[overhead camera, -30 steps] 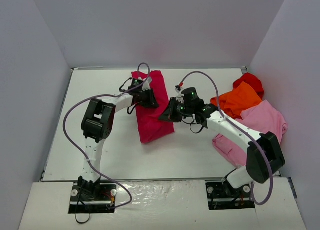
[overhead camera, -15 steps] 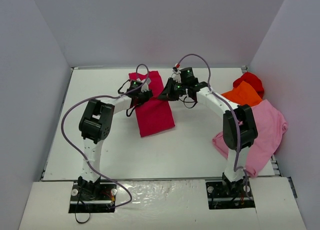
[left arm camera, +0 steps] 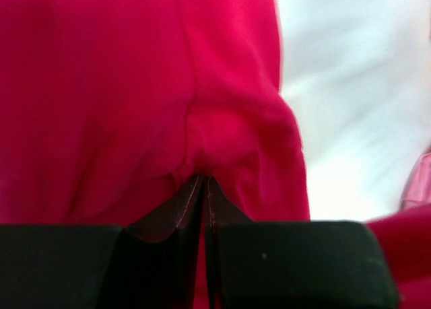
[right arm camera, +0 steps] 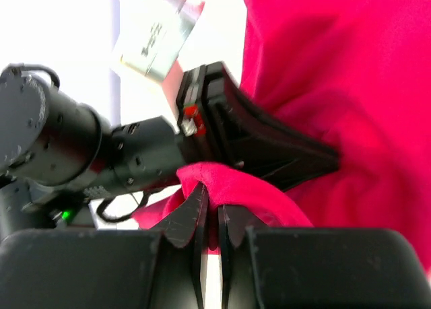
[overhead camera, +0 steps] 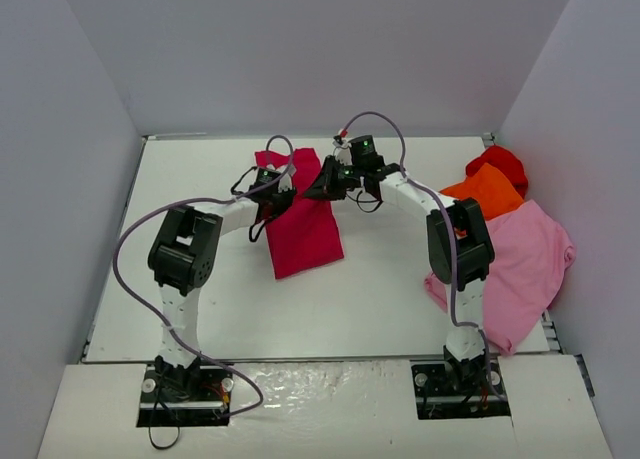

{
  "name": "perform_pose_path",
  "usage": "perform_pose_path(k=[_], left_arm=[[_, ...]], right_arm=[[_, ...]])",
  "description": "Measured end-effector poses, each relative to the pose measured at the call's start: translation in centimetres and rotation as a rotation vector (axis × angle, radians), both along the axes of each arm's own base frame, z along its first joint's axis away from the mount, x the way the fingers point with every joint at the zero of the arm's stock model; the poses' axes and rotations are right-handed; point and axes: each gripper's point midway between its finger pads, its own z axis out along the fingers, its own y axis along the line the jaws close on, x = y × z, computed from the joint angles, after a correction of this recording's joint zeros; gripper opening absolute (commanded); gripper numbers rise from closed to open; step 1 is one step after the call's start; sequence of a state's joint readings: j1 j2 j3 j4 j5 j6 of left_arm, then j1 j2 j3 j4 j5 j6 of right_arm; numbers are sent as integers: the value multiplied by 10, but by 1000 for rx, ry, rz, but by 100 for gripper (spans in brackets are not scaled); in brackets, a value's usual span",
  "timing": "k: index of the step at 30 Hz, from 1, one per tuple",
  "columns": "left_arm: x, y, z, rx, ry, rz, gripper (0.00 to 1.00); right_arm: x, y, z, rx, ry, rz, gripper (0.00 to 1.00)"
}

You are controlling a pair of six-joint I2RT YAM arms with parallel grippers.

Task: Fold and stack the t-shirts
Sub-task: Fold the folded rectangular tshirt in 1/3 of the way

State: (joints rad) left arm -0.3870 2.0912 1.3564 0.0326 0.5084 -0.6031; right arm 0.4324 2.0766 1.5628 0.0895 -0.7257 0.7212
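The crimson t-shirt lies as a long folded strip at the middle back of the white table. My left gripper is at the strip's far left edge, and in the left wrist view it is shut on a puckered bit of the crimson cloth. My right gripper is at the far right edge, close to the left one. In the right wrist view it is shut on a raised fold of the crimson cloth, with the left gripper's black fingers just beyond.
The orange t-shirt, the bright red t-shirt and the light pink t-shirt lie bunched along the right side. Grey walls enclose the table on three sides. The right arm's elbow stands beside the pink shirt.
The right gripper has carried its hold on the crimson cloth from mid-table towards the back, ending close to the left gripper. The left jaws have closed tighter on the cloth.
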Motion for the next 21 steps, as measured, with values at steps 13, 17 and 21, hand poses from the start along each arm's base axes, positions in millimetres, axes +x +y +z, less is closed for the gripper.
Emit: perform_pose_path(k=[13, 17, 21], left_arm=[[-42, 102, 206, 243, -388, 295, 31], [-56, 122, 281, 210, -546, 367, 31], [-62, 129, 283, 240, -544, 375, 31]], right_arm=[[5, 1, 8, 32, -28, 8, 0], [10, 6, 8, 61, -36, 8, 0], [15, 12, -4, 93, -7, 6, 0]])
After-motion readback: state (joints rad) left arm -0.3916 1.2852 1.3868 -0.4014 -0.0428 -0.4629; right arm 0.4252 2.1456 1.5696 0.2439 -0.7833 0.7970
